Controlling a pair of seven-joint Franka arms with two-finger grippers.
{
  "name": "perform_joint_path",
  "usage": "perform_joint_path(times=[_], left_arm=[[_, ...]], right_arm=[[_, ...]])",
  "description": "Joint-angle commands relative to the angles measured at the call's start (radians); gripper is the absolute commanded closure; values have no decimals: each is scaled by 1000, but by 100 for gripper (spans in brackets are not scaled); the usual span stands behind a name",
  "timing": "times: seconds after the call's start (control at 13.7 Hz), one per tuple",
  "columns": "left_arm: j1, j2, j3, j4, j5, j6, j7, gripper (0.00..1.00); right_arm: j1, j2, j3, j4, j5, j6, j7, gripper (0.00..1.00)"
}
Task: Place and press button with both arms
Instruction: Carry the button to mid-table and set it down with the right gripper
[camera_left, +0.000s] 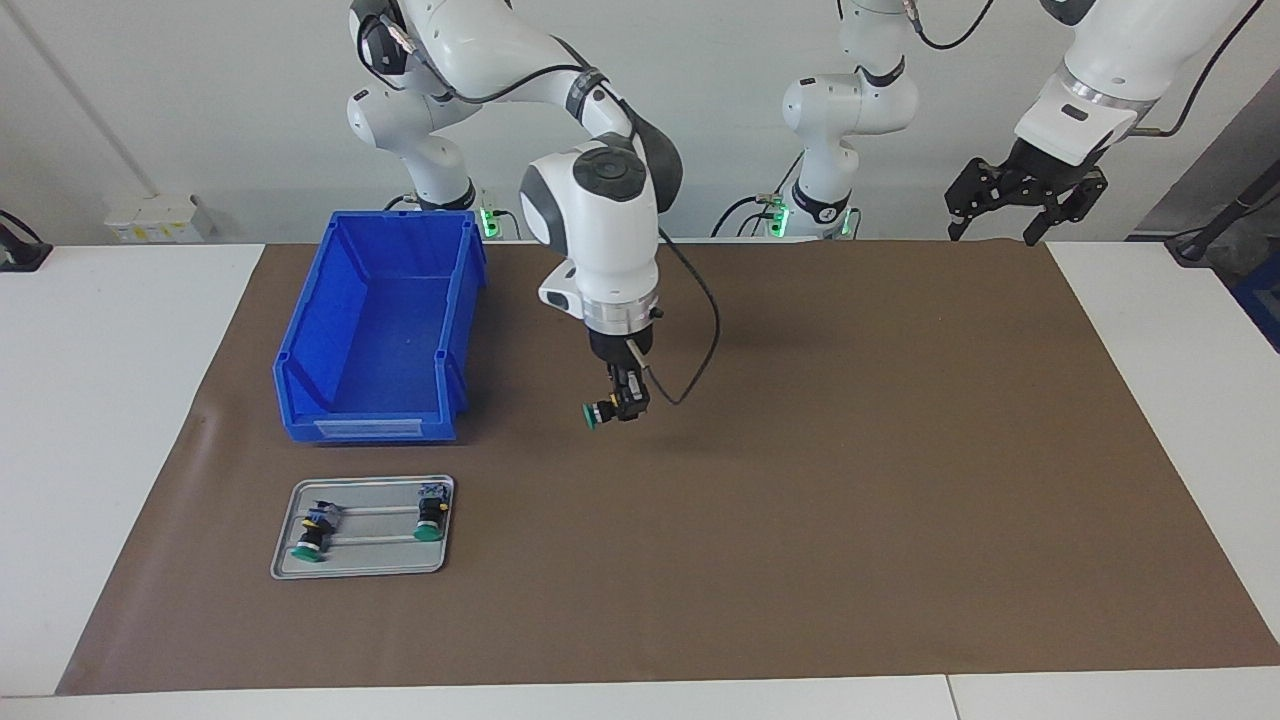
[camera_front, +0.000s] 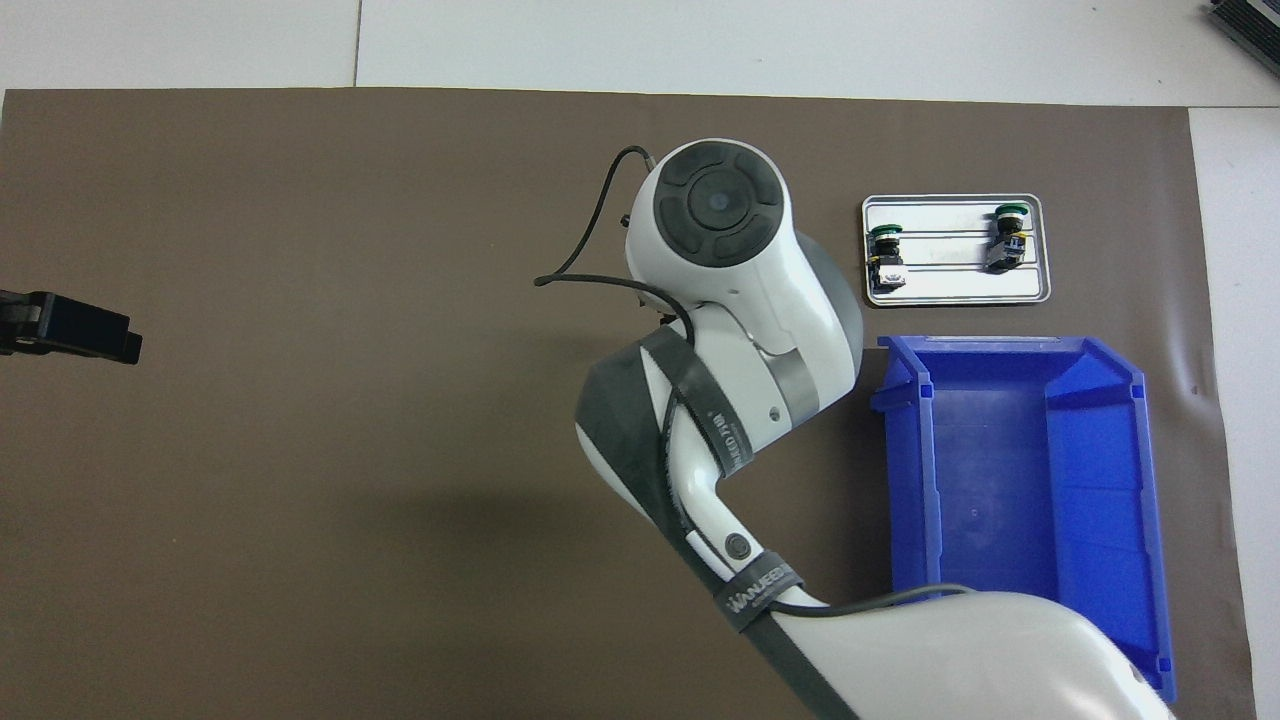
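Facing view: right gripper (camera_left: 622, 403) grips the button (camera_left: 600, 413) in the air over the brown mat (camera_left: 800, 480), beside the blue bin (camera_left: 375, 330). Left gripper (camera_left: 1000, 215) waits with fingers spread over the mat's corner at its own end.

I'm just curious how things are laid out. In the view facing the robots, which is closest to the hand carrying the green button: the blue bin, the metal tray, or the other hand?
1. Blue bin, beside the right hand, which is over the mat holding a button.
2. Tray, past the bin, farther from the robots.
3. Left hand, waiting over the other end of the table.
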Motion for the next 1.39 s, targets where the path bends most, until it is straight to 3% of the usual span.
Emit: perform_joint_path(times=[0.0, 0.44, 1.02, 1.1, 1.31], left_arm=[[-8, -23, 12, -24, -8, -6, 10, 0], [-8, -23, 12, -24, -8, -6, 11, 0], [-8, -23, 12, -24, -8, -6, 11, 0], [-8, -23, 12, -24, -8, -6, 10, 0], [-8, -23, 12, -24, -8, -6, 10, 0]], right_arm=[[71, 58, -1, -18, -33, 68, 236, 100], [169, 83, -1, -119, -66, 108, 325, 100], [193, 47, -1, -284, -91, 221, 355, 97], [194, 47, -1, -282, -91, 220, 357, 1], [188, 40, -1, -265, -154, 206, 329, 0]])
